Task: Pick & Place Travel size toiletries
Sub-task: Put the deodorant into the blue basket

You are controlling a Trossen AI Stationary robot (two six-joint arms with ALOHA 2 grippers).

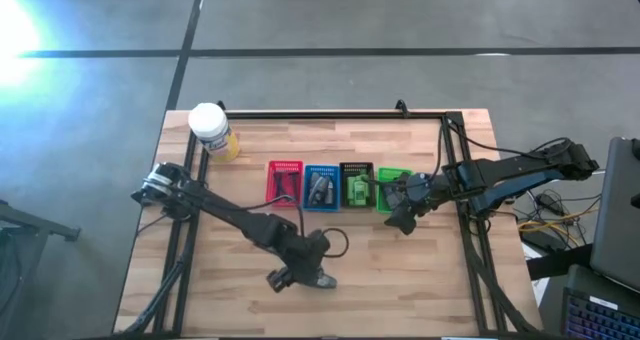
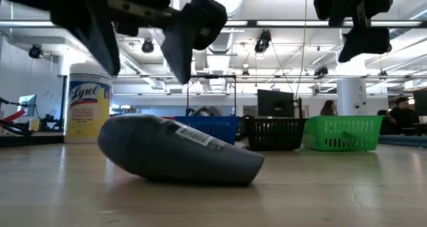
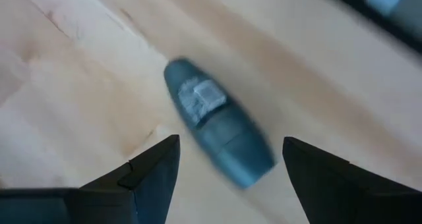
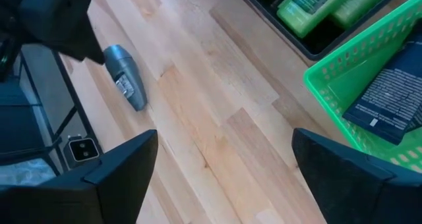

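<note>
One grey oval tube lies on its side on the bare wood of the counter, on the near side of the row of baskets and well apart from it, label patch facing up. I have the left hand hanging just above that tube with its fingers spread wide, one to each side, holding nothing and not touching it. In the low view the tube rests flat with its narrow end pointing toward the green basket. Four baskets stand side by side across the middle of the counter: red basket, blue basket, black basket and the green one at the end. Green little tubes lie inside the black basket, and a dark navy piece lies in the green basket. My right hand hovers at the near edge of the green basket, fingers wide apart and empty. Beyond the red basket stands a yellow jar with a white lid.
</note>
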